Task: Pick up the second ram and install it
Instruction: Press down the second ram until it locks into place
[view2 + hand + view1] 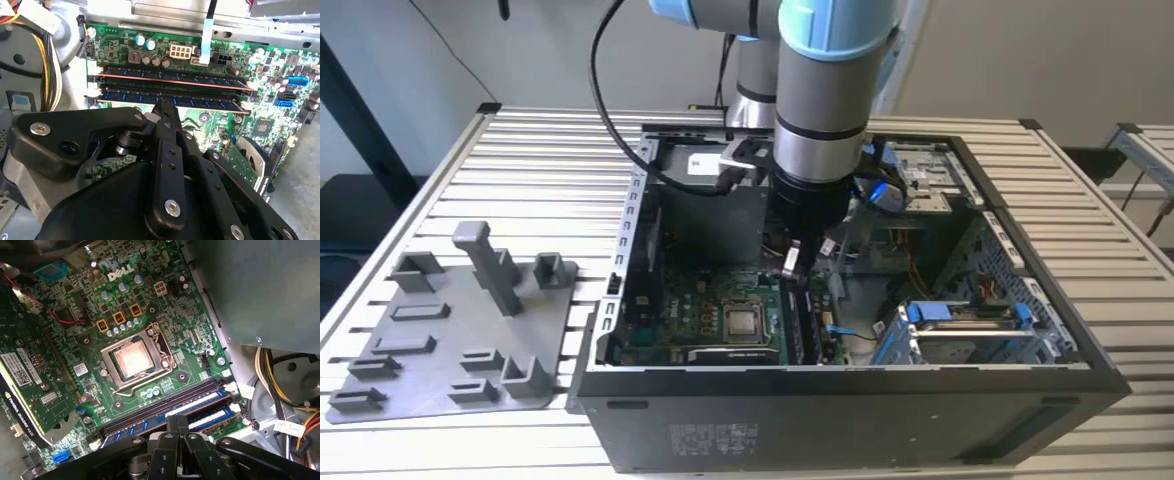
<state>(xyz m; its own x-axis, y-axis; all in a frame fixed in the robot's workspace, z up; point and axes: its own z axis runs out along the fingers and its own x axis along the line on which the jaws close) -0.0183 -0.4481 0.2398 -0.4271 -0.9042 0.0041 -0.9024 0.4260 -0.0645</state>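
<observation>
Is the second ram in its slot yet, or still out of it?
In its slot, it seems: in the second wrist view the second ram lies along the motherboard beside the other stick, gripper right above. Whether it's fully latched, cannot tell.

— What colours are on the arm (821, 90)?
— Grey tube, pale blue joints, and a black gripper (165, 107).
— And inside the case (854, 410)?
— The case is black. The board (165, 305) is green, with a silvery chip (132, 359) in its middle, black sockets (165, 401), and blue memory sticks (170, 97) with copper-toned edges.
— The cables?
— A yellow, black and red wire bundle (52, 75).
— And outside the case?
— A plain grey tray (447, 340) on a bench (534, 170) ribbed in pale stripes.
</observation>
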